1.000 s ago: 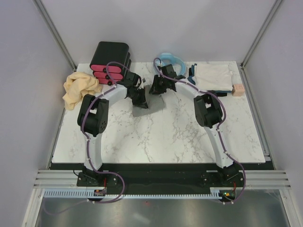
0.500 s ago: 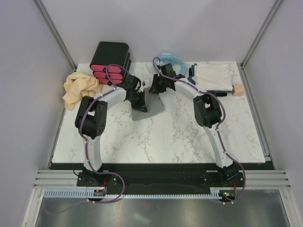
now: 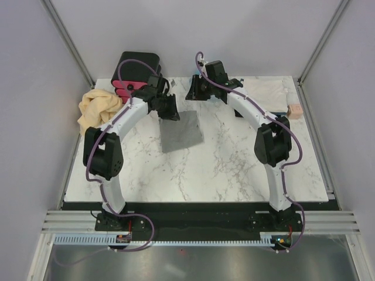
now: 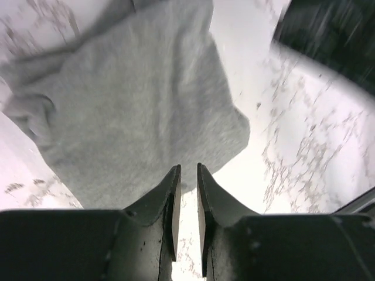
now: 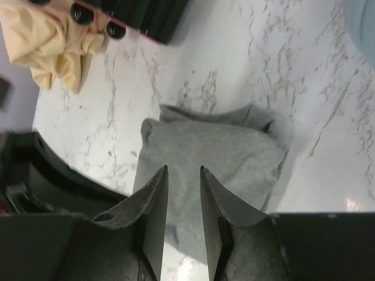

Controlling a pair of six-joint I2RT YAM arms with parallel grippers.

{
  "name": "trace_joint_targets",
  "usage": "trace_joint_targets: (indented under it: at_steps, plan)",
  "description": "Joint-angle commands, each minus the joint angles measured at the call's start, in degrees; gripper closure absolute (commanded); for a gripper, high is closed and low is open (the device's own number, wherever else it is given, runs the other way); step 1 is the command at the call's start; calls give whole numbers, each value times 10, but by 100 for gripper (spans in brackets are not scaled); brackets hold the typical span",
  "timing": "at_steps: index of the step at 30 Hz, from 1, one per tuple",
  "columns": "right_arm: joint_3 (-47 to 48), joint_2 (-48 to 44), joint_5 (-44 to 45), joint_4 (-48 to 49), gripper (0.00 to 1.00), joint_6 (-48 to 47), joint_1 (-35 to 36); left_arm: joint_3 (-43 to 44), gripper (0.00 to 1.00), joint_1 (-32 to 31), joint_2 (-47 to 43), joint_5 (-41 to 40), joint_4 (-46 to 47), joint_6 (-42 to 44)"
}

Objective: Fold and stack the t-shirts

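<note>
The heather-grey t-shirt (image 3: 181, 132) lies folded and flat on the marble table, also seen in the left wrist view (image 4: 135, 111) and the right wrist view (image 5: 217, 158). My left gripper (image 3: 170, 112) hovers at its far left corner, its jaws (image 4: 187, 168) a narrow gap apart with only table between them. My right gripper (image 3: 193, 93) is lifted beyond the shirt's far edge, jaws (image 5: 183, 170) open and empty. A crumpled tan-yellow shirt (image 3: 99, 111) lies at the far left. A whitish shirt (image 3: 263, 93) lies folded on dark ones at the far right.
A black box with pink drawers (image 3: 137, 67) stands at the back left, close to the left arm. A small pink block (image 3: 294, 111) sits at the right edge. A bit of the light-blue hose (image 5: 364, 12) shows in the right wrist view. Metal frame posts flank the table.
Both grippers have let go of the grey shirt and lifted away toward the back. The shirt has settled flat on the table, spread a little further forward.
</note>
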Motion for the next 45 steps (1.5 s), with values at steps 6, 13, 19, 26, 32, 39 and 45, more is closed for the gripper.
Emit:
trace_joint_targets:
  at_steps: [6,13,19,26,32,39,45]
  plan:
    - [-128,-51,1,-52,62,-37,51,77,75,13,74,-47,-19,11]
    - [-170,-30,38,-63,62,-46,63,111,74,35,143,-66,-21,-12]
    - [-213,-7,47,-70,62,-58,68,119,77,41,182,-88,-54,-12]
    - [-231,13,67,-88,64,-68,72,113,90,44,209,-115,-70,-19]
    - [-250,-3,79,-94,64,-76,71,113,90,57,201,-151,-77,-20]
    - [-281,-9,77,-94,64,-78,71,114,89,84,182,-161,-84,-8]
    - [-304,-12,80,-88,65,-69,71,110,88,104,162,-177,-91,-3]
